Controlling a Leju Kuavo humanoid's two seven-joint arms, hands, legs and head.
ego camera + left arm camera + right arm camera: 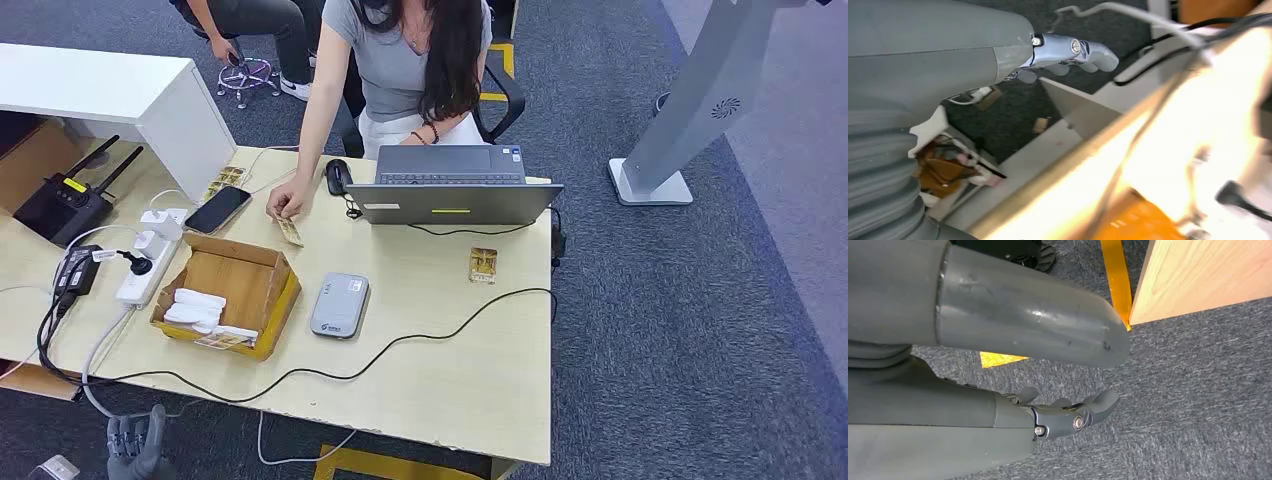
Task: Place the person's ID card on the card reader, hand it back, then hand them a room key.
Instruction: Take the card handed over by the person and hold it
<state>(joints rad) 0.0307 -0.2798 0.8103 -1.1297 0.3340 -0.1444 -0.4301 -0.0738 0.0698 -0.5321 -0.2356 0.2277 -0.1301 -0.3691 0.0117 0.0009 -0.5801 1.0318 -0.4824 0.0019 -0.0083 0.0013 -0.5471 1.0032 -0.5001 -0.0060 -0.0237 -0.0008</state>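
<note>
meanwhile a person's hand pins the id card on the table, beyond the card reader (grey). left hand and right hand hang empty, fingers loosely apart.

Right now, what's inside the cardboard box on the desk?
The cardboard box holds white rolled or wrapped items along its near-left side and a flat printed card at the near edge. The rest shows bare brown bottom. Whatever lies beneath the white items is covered.

One laptop, one card reader, one phone, several loose cards (all yellowish).
</note>
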